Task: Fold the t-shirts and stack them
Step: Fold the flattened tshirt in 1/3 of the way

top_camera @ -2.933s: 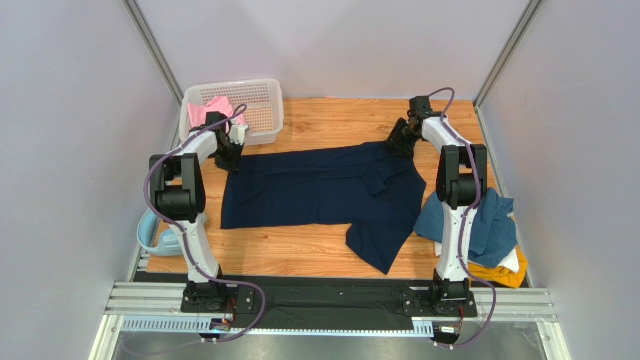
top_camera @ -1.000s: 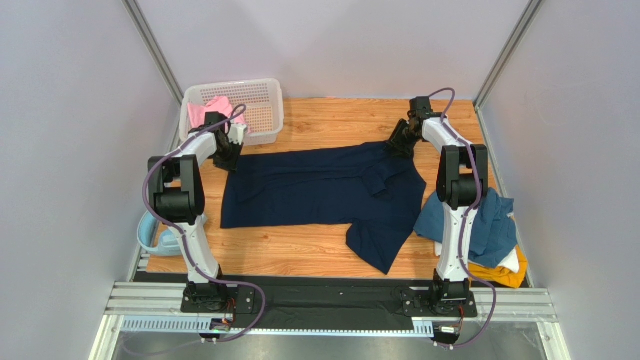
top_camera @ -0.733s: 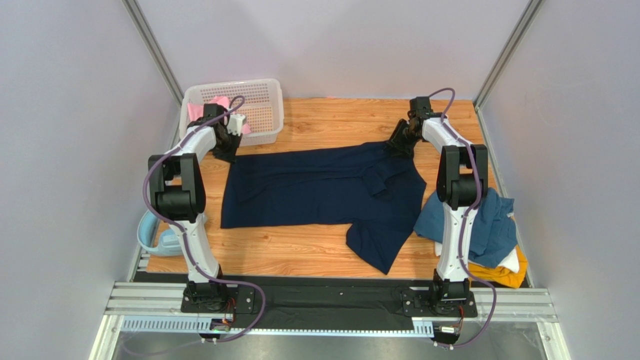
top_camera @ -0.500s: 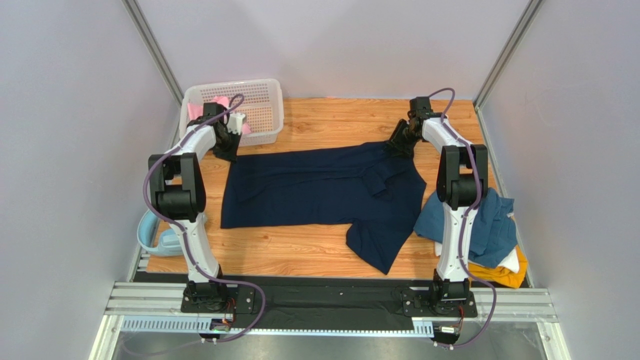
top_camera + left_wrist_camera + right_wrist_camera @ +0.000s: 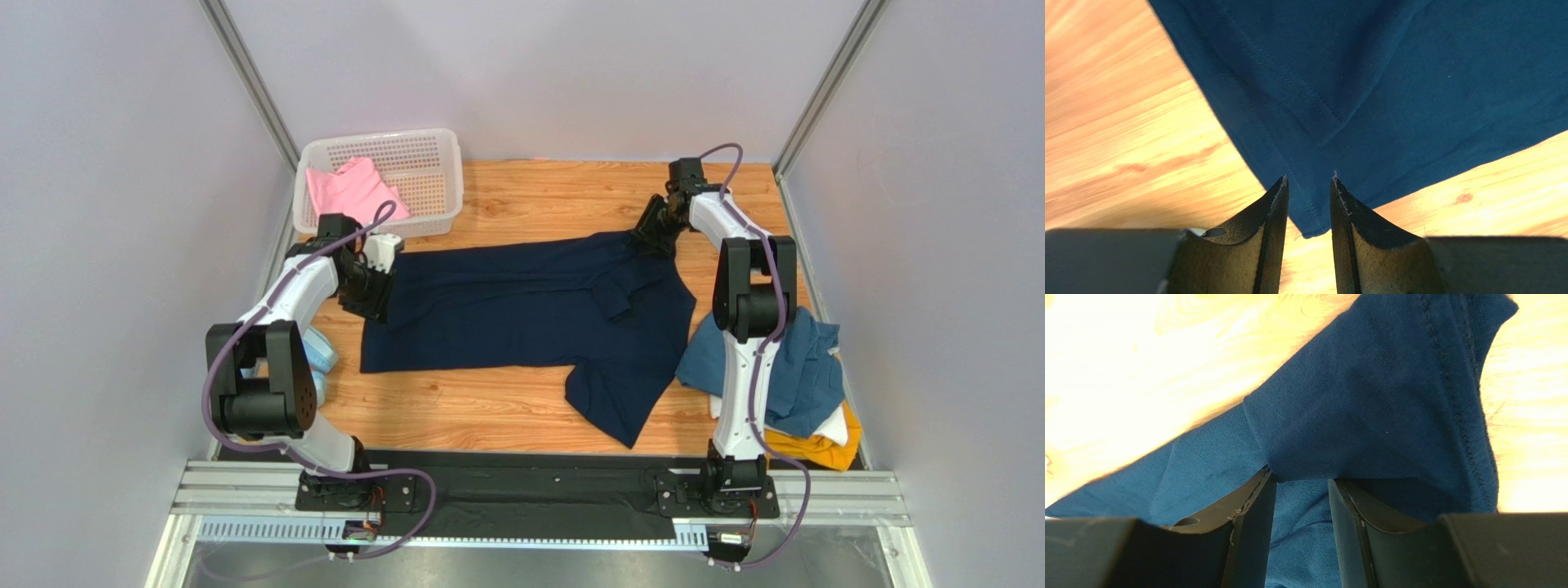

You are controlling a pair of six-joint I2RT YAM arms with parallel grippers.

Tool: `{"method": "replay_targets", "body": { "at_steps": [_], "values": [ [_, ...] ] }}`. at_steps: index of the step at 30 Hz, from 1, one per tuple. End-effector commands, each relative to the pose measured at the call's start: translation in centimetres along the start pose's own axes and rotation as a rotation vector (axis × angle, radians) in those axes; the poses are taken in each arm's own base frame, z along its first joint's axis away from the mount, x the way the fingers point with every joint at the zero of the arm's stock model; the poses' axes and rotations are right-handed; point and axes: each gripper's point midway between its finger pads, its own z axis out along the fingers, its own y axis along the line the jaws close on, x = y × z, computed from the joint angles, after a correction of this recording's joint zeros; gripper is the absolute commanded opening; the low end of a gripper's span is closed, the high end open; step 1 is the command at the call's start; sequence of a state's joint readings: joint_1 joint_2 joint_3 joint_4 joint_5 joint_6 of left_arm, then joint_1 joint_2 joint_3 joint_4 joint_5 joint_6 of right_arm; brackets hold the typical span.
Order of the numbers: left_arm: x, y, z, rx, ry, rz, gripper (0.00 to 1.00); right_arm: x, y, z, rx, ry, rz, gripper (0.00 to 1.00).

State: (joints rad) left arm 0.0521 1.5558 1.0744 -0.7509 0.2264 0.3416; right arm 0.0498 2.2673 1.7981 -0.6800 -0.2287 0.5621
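Our left arm has swung nearer from the basket (image 5: 432, 157), its fingers (image 5: 1275, 214) now parted astride a left-edge corner of the navy t-shirt (image 5: 528, 306) spread on the wooden bench (image 5: 540, 196), right fingers (image 5: 1257, 505) part-open at its far-right fold.

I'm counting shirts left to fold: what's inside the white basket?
A pink t-shirt lies crumpled in the left part of the basket; the rest shows bare mesh. Anything beneath the shirt is covered.

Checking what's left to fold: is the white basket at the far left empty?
No, the pink t-shirt lies inside the white basket in the top view.
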Motion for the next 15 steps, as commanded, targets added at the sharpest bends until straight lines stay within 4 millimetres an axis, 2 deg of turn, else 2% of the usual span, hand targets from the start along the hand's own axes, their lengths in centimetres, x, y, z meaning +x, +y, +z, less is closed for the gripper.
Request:
{"method": "replay_targets", "body": {
  "at_steps": [1,6,15],
  "values": [
    [0.3,-0.9,1.5,0.045,0.02,0.017,0.38,2.8,-3.1,2.2,0.108,0.073,-0.01,0.43],
    [0.2,-1.0,3.4,0.041,0.04,0.016,0.39,2.7,-3.0,1.9,0.104,0.069,-0.011,0.43],
    [-0.5,-0.5,4.6,0.027,0.037,-0.003,0.43,2.8,-3.0,2.1,0.1,0.073,-0.014,0.43]
  ]
}}
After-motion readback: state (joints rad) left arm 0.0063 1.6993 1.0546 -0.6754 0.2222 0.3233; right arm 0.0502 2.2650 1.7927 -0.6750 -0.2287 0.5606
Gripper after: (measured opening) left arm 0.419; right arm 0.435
